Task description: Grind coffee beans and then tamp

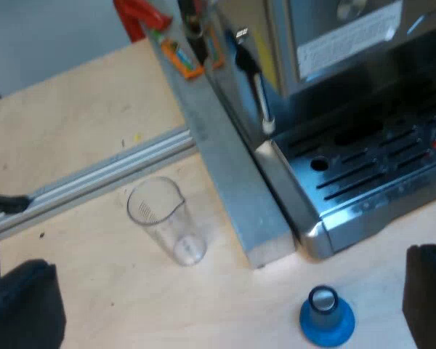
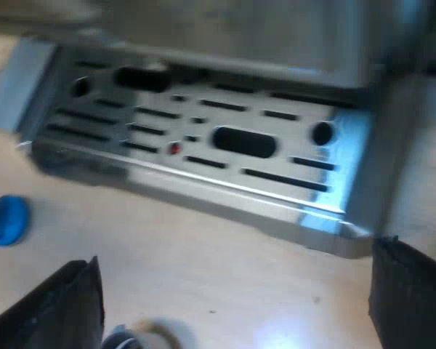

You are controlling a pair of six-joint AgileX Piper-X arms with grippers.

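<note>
Left gripper [image 1: 225, 298] hangs wide open, empty, over the table [image 1: 80, 116] between measuring glass [image 1: 163, 225] and blue tamper [image 1: 327, 316]. Right gripper [image 2: 240, 305], also open, faces the espresso machine's drip tray [image 2: 203, 145]. I judge grinding and tamping are not yet begun.

Lt wood table [image 1: 80, 109], alu rail [image 1: 109, 174]

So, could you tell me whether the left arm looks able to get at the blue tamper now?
Probably yes: the left tool is open, and the blue tamper stands upright on the table with nothing over it.
</note>
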